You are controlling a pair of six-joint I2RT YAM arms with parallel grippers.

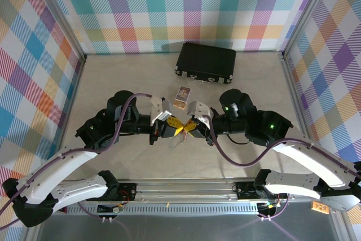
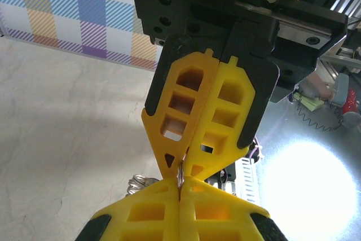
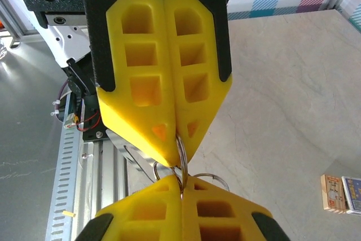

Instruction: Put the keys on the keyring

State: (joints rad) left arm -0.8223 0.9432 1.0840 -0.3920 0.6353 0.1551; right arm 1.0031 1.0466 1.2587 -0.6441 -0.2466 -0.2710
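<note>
Top view: a pale, stone-patterned table (image 1: pixel 113 83) sits between plaid walls (image 1: pixel 141 4). A black case (image 1: pixel 206 62) lies at the back and a small card (image 1: pixel 182 96) lies nearer. Both arms bend inward, so the left gripper (image 1: pixel 174 126) and right gripper (image 1: pixel 192 125) meet tip to tip at the centre, with the keyring (image 1: pixel 177 141) dangling grey just below.

Left wrist: its ribbed yellow plastic fingers (image 2: pixel 146 213) are pressed flat together. The right gripper (image 2: pixel 181 165) faces them, equally closed, with a sliver of metal between the tips.

Right wrist: its fingers (image 3: pixel 214 213) pinch the keyring's thin wire (image 3: pixel 181 153), which runs up into the left gripper's closed tips. A flat silver piece (image 3: pixel 127 150) hangs behind — key or loop, I cannot tell.
</note>
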